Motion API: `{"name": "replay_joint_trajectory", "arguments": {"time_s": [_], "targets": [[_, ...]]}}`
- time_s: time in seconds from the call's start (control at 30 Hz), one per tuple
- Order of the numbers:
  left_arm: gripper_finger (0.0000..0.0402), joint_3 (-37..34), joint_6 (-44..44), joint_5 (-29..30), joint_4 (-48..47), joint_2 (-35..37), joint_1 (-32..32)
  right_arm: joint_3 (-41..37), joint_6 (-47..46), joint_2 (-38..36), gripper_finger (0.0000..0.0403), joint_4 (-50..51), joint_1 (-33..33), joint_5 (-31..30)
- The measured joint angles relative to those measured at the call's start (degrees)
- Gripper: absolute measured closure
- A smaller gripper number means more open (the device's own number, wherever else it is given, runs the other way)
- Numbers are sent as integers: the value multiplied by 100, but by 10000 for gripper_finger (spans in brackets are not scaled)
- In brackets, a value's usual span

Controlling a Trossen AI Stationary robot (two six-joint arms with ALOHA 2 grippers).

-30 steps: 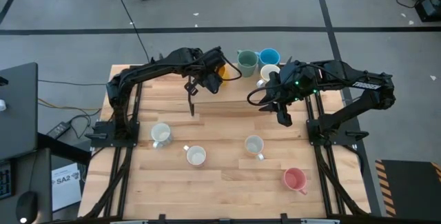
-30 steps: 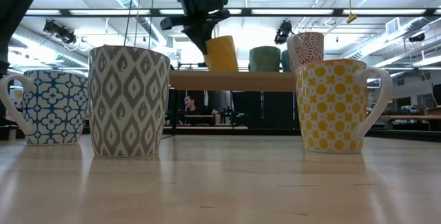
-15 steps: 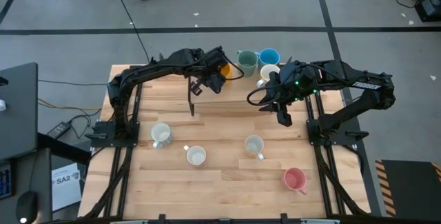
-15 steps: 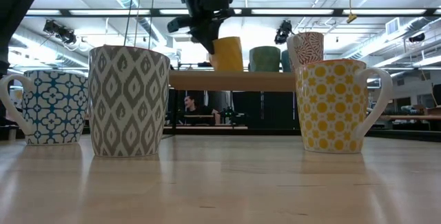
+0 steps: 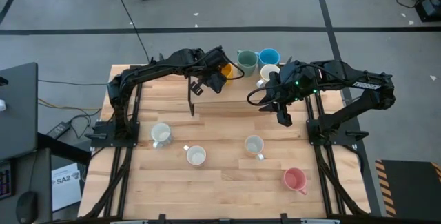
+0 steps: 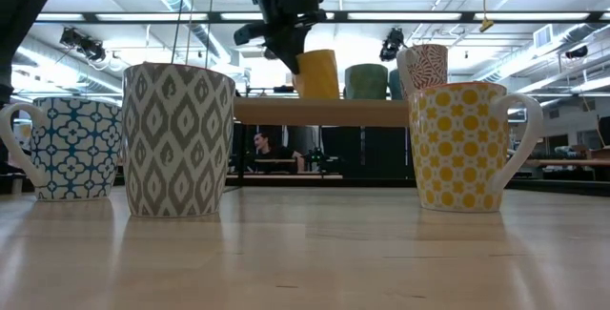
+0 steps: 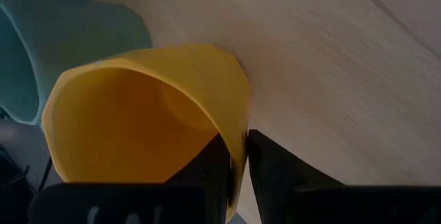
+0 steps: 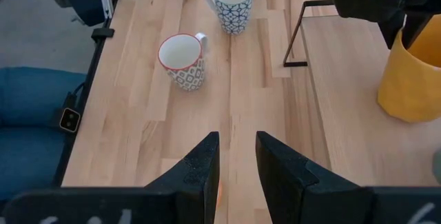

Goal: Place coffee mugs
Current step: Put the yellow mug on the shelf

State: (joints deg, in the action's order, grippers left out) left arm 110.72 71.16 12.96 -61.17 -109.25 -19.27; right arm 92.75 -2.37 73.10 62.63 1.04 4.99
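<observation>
The left gripper (image 5: 215,76) has its fingers (image 7: 272,172) closed down on the rim of the yellow mug (image 7: 148,124): in the left wrist view one finger sits inside the wall and the other outside, with only the thin wall between them. The mug stands upright on the raised shelf (image 6: 324,112) at the far side of the table (image 5: 227,155), with its mouth facing up toward the wrist. Just beyond it from the fingers stands the green mug (image 5: 247,60), close alongside, then the blue mug (image 5: 269,56) and a cream mug (image 5: 269,72).

The low view shows the yellow mug's base level with the shelf top, so it looks set down, though I cannot tell for sure that it is bearing its weight. The likely next step is to let go and lift straight up. What matters is that the wall lies between the fingers and the green mug is the near neighbour; a sideways pull could tip either one.

The right gripper (image 5: 283,118) hangs over the table near the shelf's right end, its fingers (image 8: 200,172) partly apart and holding nothing. Four mugs wait on the table, well apart from both arms.
</observation>
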Motion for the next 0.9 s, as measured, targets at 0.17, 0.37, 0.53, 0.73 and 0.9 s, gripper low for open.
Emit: {"name": "replay_joint_trajectory", "arguments": {"time_s": [0.17, 0.37, 0.53, 0.73, 0.9], "targets": [[346, 0, -66, 10, 16, 0, 0, 0, 0, 0, 302, 0, 1, 0], [346, 0, -264, 10, 30, 2, 0, 0, 0, 0, 302, 0, 0, 2], [342, 2, -302, -13, 73, 7, 0, 0, 0, 0, 302, 0, 0, 2], [311, 13, -302, -75, 113, 17, 0, 0, 0, 0, 302, 0, 0, 3], [289, 13, -302, -72, 199, 17, 0, 0, 0, 0, 302, 0, 0, 4]]}}
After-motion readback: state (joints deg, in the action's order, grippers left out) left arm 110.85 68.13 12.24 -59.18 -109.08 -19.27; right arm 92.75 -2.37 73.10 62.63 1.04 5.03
